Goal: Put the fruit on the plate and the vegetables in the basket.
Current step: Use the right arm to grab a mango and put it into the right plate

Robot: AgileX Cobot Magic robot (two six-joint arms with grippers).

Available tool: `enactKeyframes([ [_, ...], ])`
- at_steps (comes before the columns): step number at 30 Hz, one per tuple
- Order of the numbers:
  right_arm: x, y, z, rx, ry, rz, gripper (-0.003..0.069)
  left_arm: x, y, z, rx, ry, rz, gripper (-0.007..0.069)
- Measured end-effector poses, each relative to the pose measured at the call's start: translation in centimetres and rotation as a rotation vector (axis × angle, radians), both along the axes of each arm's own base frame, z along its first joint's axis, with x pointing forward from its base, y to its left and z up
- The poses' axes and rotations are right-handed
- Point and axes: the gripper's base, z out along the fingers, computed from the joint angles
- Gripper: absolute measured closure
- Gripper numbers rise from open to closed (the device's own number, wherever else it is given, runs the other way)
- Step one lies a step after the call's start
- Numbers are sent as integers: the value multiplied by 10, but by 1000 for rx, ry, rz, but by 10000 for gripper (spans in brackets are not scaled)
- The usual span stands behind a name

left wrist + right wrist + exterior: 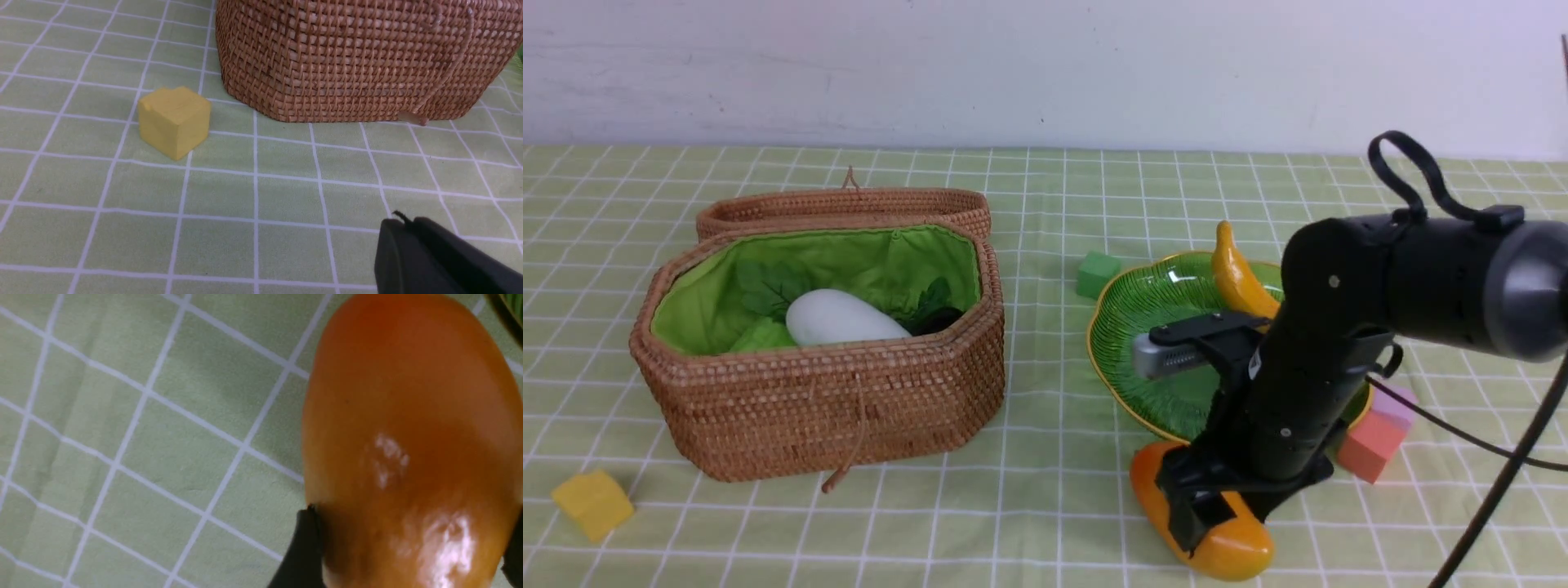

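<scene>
Vegetables fill the basket (833,408); the banana (1237,278) is plated; the mango (1225,543) (outside the plate (1131,327)) sits between the right gripper (1188,510)'s spread fingers; the left gripper (429,261) is closed, empty.

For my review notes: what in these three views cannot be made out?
- Front view: the right hand hides the middle of the mango; its arm covers part of the plate and banana.
- Front view: the basket wall hides what lies under the white oval.
- Right wrist view: whether the fingers squeeze the mango.
- Left wrist view: the left hand is cut off by the edge.

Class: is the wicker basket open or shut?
Open. The basket shows its green lining and a white oval inside; its lid lies behind.
</scene>
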Motion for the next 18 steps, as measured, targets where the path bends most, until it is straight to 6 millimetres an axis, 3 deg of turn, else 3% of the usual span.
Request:
enactKeyframes([
  [5,2,1,-10,-13,18,9,141,0,0,0,0,0,0,606],
  [10,-1,2,0,18,-5,86,143,0,0,0,0,0,0,606],
  [14,-6,6,45,128,-117,145,143,0,0,0,0,0,0,606],
  [16,-3,9,68,177,-197,152,143,0,0,0,0,0,0,606],
  [17,-3,9,70,181,-206,153,143,0,0,0,0,0,0,606],
  [18,6,8,88,207,-287,141,143,0,0,0,0,0,0,606],
])
